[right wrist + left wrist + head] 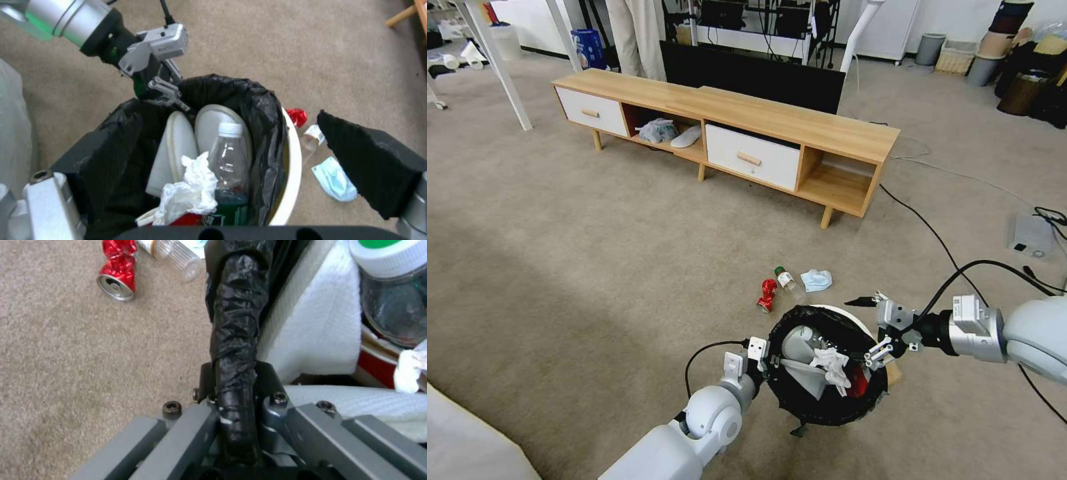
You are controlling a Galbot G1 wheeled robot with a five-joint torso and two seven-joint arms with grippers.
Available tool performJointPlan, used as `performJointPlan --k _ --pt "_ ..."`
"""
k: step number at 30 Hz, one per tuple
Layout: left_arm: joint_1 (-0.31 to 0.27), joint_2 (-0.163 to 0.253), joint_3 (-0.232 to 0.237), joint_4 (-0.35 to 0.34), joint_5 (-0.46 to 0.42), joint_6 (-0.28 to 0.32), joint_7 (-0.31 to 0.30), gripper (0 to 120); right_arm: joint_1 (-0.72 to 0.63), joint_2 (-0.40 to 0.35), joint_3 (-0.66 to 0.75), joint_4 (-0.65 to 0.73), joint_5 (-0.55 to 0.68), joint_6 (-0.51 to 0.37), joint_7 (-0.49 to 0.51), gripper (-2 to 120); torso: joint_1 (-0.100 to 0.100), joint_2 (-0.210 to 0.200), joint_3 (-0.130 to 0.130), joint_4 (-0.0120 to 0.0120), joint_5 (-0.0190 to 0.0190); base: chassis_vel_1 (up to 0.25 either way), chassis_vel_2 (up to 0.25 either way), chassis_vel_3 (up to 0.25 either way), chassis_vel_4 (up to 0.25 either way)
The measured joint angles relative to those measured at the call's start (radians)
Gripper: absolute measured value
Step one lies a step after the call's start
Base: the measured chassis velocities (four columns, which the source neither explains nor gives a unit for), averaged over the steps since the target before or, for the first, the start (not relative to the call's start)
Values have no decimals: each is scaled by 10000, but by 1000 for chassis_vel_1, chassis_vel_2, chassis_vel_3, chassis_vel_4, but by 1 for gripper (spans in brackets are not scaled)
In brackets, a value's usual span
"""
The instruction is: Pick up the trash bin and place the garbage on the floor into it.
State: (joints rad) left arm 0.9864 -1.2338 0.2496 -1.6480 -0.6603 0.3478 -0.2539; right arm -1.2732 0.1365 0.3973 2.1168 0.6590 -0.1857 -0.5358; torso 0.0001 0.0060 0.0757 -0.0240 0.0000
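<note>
The trash bin [854, 317], white with a black bag, hangs just above the floor [594, 267]. My left gripper [769, 363] is shut on its bag-wrapped rim [236, 340]. My right gripper [872, 327] is open over the bin's far side, nothing between its fingers [373, 160]. Inside the bin [291, 180] lie a clear bottle [229, 156], a white tissue [189, 191], two white oval pieces and something red. Garbage on the carpet just beyond it: a crushed red can [768, 295], a clear bottle [789, 283] and a pale blue mask [816, 280].
A long wooden cabinet [774, 120] stands ahead, with a grey bundle [657, 130] in an open shelf and a black screen [754, 73] behind. Black cables [934, 233] and a white box [1030, 237] lie on the carpet at right. Open carpet lies to the left.
</note>
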Motion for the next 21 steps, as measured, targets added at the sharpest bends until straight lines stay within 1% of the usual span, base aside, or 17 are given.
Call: performJointPlan --k 2,4,5,6,8,9,10,12,13,14,15,16,18,19,21 --pt "-24 -18 -55 22 -2 -7 0 2 -6 3 -1 0 30 65 29 100 0 1 0 0 0 0 0 0 0" --pt "-40 -36 -241 38 -19 -27 -6 2 -3 51 0 0 74 213 113 100 0 1 0 1 0 0 0 0 0" --pt "-40 -36 -241 38 -19 -27 -6 2 -3 51 0 0 74 213 113 100 0 1 0 1 0 0 0 0 0" --pt "-40 -49 -404 38 -42 -32 -8 2 32 113 49 1 118 336 187 100 0 1 0 2 1 0 0 0 0" --pt "-36 -56 -475 36 -48 -32 -9 1 56 146 80 6 141 378 219 100 0 1 0 1 0 0 0 0 0" --pt "-23 -70 -679 22 -58 -33 -13 0 111 218 148 21 175 468 301 100 0 1 0 1 0 0 0 0 0" --pt "-23 -70 -679 22 -58 -33 -13 0 111 218 148 21 175 468 301 100 0 1 0 1 0 0 0 0 0" --pt "-38 -3 -1322 -2 -70 -19 -24 0 438 560 400 1 127 929 527 100 1 1 0 3 0 0 0 0 0" --pt "-38 -3 -1322 -2 -70 -19 -24 0 438 560 400 1 127 929 527 100 1 1 0 3 0 0 0 0 0" --pt "-56 70 -1595 -67 -147 17 -56 0 583 703 506 8 153 1007 562 100 0 1 0 3 0 0 0 0 0" --pt "-61 127 -1772 -126 -201 44 -102 0 679 803 593 28 212 1053 619 100 0 1 0 3 1 0 0 0 0" --pt "-61 127 -1772 -126 -201 44 -102 0 679 803 593 28 212 1053 619 100 0 1 0 3 1 0 0 0 0" --pt "-18 262 -2274 -374 -412 161 -146 0 993 1183 779 77 413 1155 925 100 0 1 1 4 0 0 0 0 0" --pt "-18 262 -2274 -374 -412 161 -146 0 993 1183 779 77 413 1155 925 100 0 1 1 4 0 0 0 0 0" --pt "103 379 -2657 -736 -708 305 -241 0 1205 1603 829 -2 417 1217 1091 100 0 1 0 2 -1 0 0 0 0"
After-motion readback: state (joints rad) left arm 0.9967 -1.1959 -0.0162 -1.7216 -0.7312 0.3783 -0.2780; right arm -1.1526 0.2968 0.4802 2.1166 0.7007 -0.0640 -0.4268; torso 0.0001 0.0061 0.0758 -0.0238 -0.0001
